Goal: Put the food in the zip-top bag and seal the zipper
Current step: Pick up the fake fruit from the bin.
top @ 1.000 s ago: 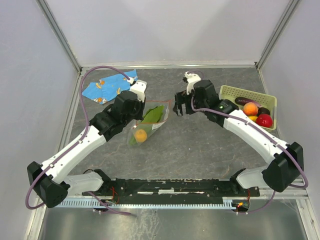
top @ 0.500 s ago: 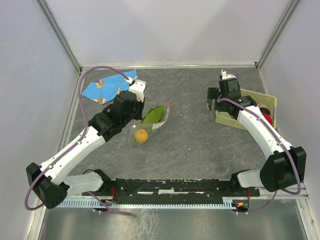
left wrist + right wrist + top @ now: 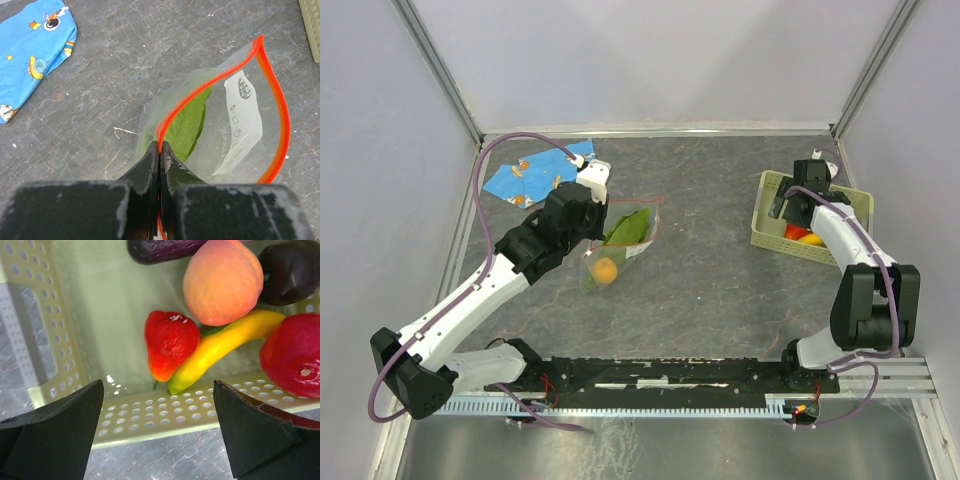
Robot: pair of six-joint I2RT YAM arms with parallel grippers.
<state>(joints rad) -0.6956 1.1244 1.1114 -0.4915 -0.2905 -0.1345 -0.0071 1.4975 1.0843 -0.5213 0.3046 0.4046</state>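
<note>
The clear zip-top bag lies mid-table with the green leaf and the orange inside. My left gripper is shut on the bag's red-orange zipper at the mouth's left corner; the mouth gapes and the leaf shows through it. My right gripper is open and empty over the pale green basket. Beyond its tips lie a red fruit, the yellow banana, the peach, the eggplant and a round red fruit.
A blue printed cloth lies at the back left, also in the left wrist view. The basket's perforated near wall stands between my right fingertips and the fruit. A dark purple fruit sits in the basket's corner.
My right arm has swung from beside the bag's mouth rightward to the basket, gripper open. The left gripper and the bag have stayed put.
</note>
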